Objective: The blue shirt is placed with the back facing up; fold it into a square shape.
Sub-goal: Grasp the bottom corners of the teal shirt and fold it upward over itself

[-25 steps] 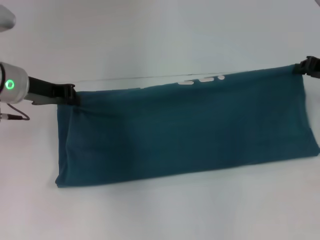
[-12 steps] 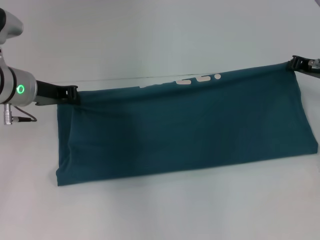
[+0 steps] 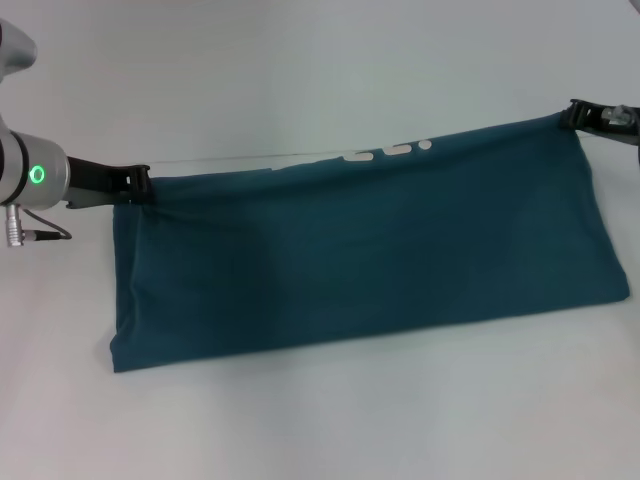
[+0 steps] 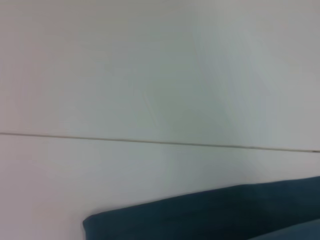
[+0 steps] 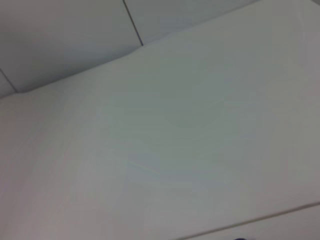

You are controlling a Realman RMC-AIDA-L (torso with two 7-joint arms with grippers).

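Lying on the white table (image 3: 320, 420), the blue shirt (image 3: 370, 260) is a long dark teal band, its near edge a smooth fold resting on the surface. Its long axis runs left to right, rising slightly rightward. Along the lifted far edge, pale lettering (image 3: 385, 153) peeks out. The left gripper (image 3: 143, 183) is clamped on the far-left corner, the right gripper (image 3: 578, 114) on the far-right corner.

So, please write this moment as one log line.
blue shirt: folded band, far edge lifted | left gripper: shut on far-left corner | right gripper: shut on far-right corner
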